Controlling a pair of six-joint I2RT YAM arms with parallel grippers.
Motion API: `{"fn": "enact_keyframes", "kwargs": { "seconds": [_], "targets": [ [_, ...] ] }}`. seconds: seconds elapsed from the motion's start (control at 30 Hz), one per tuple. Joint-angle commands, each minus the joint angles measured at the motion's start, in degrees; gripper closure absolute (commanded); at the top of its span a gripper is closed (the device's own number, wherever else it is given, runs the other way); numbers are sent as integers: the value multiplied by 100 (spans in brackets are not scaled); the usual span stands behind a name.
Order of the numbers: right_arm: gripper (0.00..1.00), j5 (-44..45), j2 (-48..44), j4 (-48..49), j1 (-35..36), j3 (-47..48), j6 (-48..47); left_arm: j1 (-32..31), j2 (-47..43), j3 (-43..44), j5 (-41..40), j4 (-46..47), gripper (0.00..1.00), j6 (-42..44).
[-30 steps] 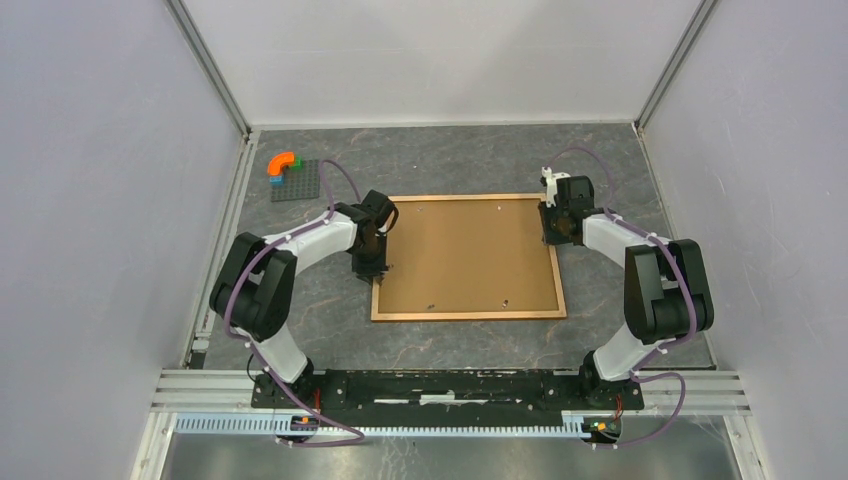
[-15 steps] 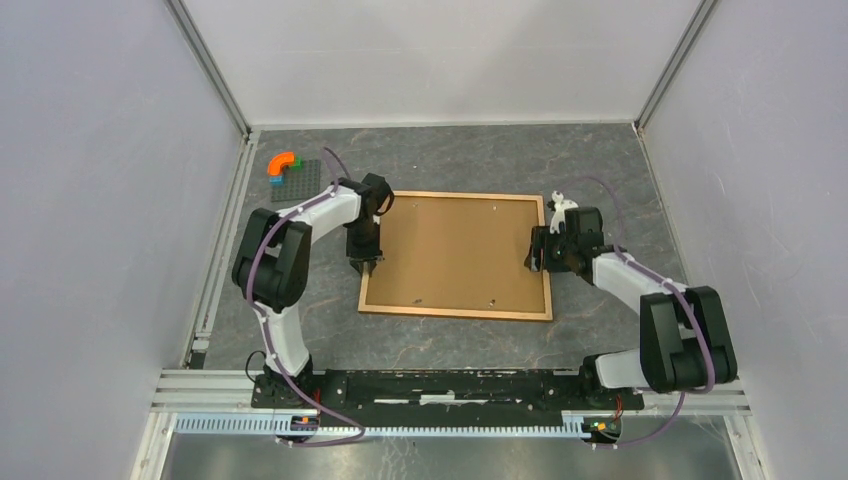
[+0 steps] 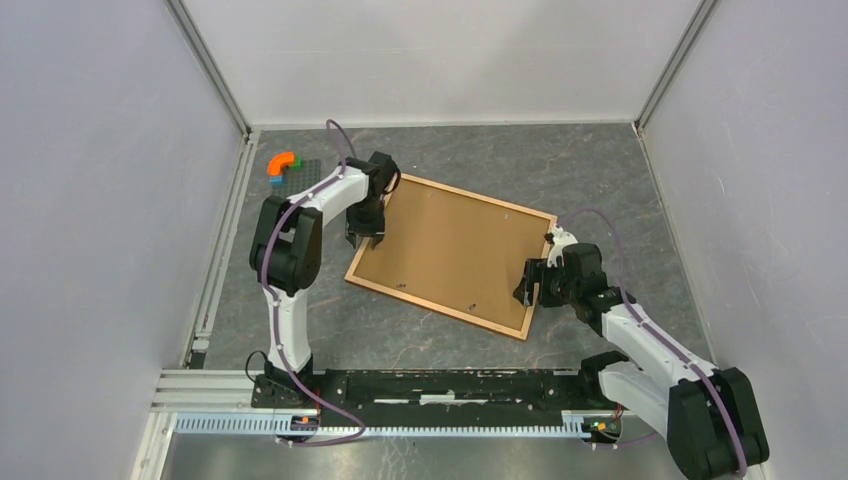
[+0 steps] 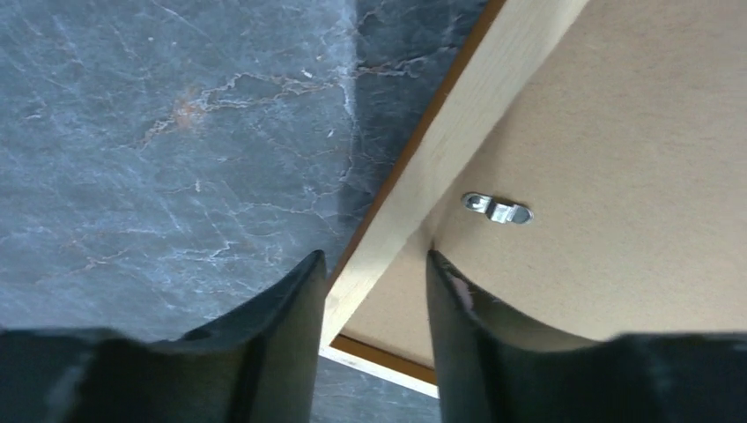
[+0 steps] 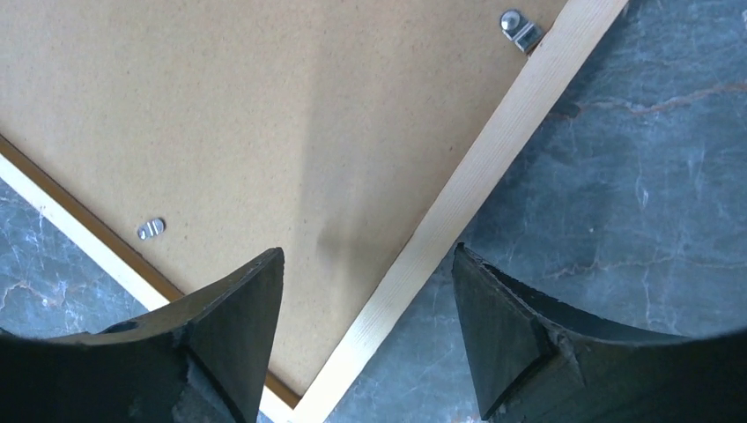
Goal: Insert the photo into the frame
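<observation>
The light wood frame (image 3: pixel 437 307) lies back side up and skewed on the dark table, with its brown backing board (image 3: pixel 448 250) inside it. My left gripper (image 3: pixel 364 240) sits at the frame's left rail (image 4: pixel 458 115), its fingers open on both sides of that rail near the corner. My right gripper (image 3: pixel 524 286) stands open over the right rail (image 5: pixel 493 150), one finger above the board and one above the table. Small metal clips (image 4: pixel 498 209) (image 5: pixel 520 29) sit on the board. No photo shows in any view.
A grey studded baseplate (image 3: pixel 297 183) carrying an orange curved brick (image 3: pixel 283 161) lies at the back left, close to my left arm. White walls enclose the table on three sides. An aluminium rail (image 3: pixel 450 385) runs along the near edge.
The frame has turned clockwise and slid: its left side went back, its right corner came nearer. My left gripper moved back with the left rail; my right gripper moved nearer and inward.
</observation>
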Motion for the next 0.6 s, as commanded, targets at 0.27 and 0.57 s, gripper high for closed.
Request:
{"fn": "enact_keyframes", "kwargs": {
  "seconds": [0.27, 0.57],
  "targets": [
    [2, 993, -783, -1082, 69, 832, -218, -701, -3617, -2417, 1240, 561, 8, -1789],
    [2, 1652, -1264, -1052, 59, 1115, 145, -2414, -5072, -4862, 1223, 2800, 19, -6796]
  ]
}}
